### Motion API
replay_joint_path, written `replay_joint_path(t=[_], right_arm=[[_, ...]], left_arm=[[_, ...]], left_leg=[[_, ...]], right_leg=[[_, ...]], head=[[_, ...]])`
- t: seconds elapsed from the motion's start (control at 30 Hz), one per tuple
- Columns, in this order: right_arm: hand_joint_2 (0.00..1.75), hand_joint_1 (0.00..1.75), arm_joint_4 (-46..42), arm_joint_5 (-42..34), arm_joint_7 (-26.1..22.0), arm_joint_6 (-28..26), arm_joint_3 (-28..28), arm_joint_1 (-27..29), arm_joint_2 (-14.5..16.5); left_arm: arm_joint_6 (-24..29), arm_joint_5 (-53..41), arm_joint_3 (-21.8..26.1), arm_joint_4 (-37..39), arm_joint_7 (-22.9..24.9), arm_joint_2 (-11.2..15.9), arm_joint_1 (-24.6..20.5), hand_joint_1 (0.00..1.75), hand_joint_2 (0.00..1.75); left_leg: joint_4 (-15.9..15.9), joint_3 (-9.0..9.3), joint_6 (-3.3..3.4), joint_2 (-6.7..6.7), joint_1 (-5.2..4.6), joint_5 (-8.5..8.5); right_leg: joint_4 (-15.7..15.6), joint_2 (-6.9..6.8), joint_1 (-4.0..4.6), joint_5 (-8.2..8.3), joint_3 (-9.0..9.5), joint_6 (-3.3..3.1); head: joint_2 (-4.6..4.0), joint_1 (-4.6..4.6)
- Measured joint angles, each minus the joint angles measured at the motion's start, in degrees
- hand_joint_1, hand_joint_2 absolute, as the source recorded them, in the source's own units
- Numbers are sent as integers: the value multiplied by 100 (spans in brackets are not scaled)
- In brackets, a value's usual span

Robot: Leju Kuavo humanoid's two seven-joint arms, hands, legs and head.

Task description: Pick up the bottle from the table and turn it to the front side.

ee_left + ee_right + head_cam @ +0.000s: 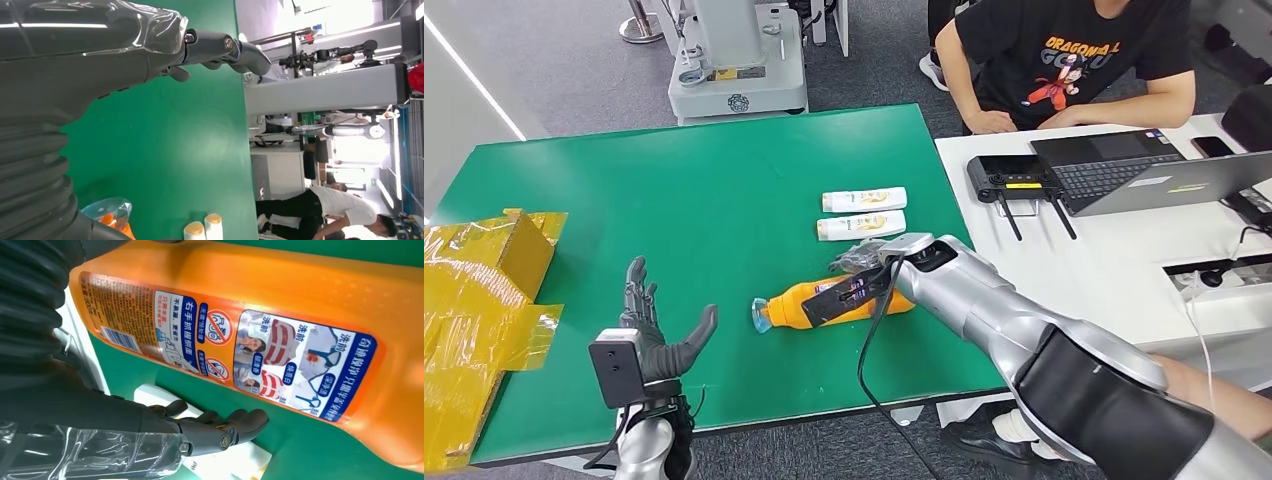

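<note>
An orange detergent bottle (789,306) lies on its side on the green table (674,200), its clear cap (762,316) pointing toward my left hand. In the right wrist view the bottle (300,300) shows its blue and white printed label. My right hand (861,258) hovers at the bottle's far side, fingers (225,430) loosely curled with a strip of green table between them and the bottle, holding nothing. My left hand (656,335) is raised near the table's front edge, fingers spread and empty; the left wrist view shows its fingers (225,50) and the cap (107,212).
Two small white bottles (864,200) (861,226) lie just beyond my right hand. A yellow taped box (484,300) sits at the table's left end. A white desk (1124,260) with a laptop and a seated person (1074,60) is to the right.
</note>
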Motion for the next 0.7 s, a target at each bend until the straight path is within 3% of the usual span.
replay_joint_path(t=[0.7], right_arm=[[175, 0, 170, -52, 127, -152, 155, 122, 75]], left_arm=[[33, 14, 41, 111, -51, 0, -1, 0, 175]], left_leg=[[2, -5, 0, 0, 0, 0]], right_leg=[[-1, 0, 0, 0, -7, 0]], head=[[0, -1]])
